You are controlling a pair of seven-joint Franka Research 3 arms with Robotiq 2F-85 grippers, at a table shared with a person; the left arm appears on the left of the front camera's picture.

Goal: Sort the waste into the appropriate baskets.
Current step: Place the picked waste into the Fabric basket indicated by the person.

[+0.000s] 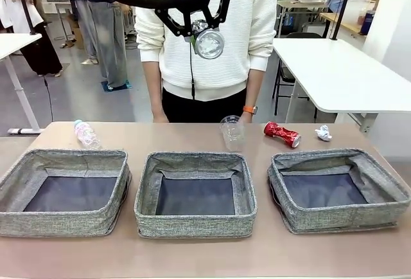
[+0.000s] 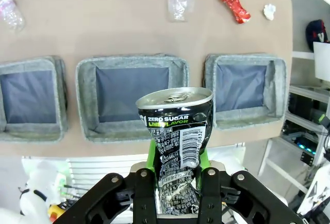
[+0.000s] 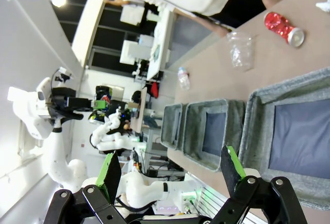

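Note:
My left gripper [image 2: 178, 170] is shut on a dark printed drink can [image 2: 178, 131], dented at its lower part and held on its side. In the front view the left gripper [image 1: 207, 33] hangs high over the middle of the table with the can [image 1: 209, 43] showing its round end. Below stand three grey woven baskets in a row: left [image 1: 58, 222], middle [image 1: 192, 222], right [image 1: 334, 218]. Behind them lie a clear plastic bottle [image 1: 85, 134], a clear cup [image 1: 232, 132], a crushed red can [image 1: 282, 134] and a white paper ball [image 1: 323, 133]. My right gripper [image 3: 170, 170] is open, holding nothing.
A person in a white sweater [image 1: 205, 73] stands at the table's far edge, hands down behind the cup. A bare strip of table [image 1: 205, 256] runs in front of the baskets. White tables [image 1: 340, 73] stand farther off.

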